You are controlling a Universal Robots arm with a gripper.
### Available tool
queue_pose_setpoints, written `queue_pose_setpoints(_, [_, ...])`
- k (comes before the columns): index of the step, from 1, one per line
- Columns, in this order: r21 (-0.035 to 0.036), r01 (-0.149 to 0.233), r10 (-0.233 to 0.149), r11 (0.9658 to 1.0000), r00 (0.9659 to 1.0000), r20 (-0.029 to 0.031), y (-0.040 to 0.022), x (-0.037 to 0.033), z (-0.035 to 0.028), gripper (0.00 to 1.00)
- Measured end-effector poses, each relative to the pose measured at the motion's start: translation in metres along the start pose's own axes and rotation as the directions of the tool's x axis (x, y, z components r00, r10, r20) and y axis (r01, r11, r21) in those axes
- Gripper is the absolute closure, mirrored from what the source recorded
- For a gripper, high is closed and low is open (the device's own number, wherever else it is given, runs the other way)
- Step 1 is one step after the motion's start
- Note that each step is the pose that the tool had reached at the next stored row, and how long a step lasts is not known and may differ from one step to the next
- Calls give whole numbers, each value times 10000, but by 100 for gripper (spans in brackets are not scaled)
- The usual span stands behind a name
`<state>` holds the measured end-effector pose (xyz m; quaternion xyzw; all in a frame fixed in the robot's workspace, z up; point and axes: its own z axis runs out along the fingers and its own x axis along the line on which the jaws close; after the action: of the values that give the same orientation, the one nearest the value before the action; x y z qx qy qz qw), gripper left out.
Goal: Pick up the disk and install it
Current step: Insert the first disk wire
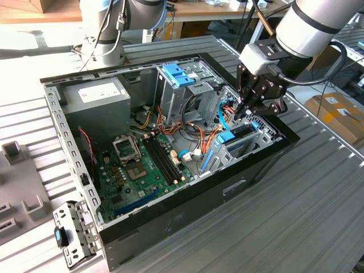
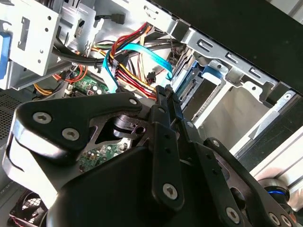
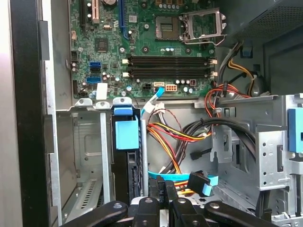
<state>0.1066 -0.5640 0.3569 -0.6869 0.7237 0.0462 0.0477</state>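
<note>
Disk (image 3: 127, 165) is standing on edge in its bay inside the case (image 1: 187, 207), blue rail up, beside the empty cage. Install step looks all but done. Gripper (image 1: 245, 109) sits just above it by the blue cable (image 2: 142, 52), fingers closed on the cable's end. Next: confirm seating.
</note>
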Motion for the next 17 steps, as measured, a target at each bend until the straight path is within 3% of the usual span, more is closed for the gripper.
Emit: queue_pose_setpoints(17, [0,0,0,10000,10000,-2,-17,52,68,83])
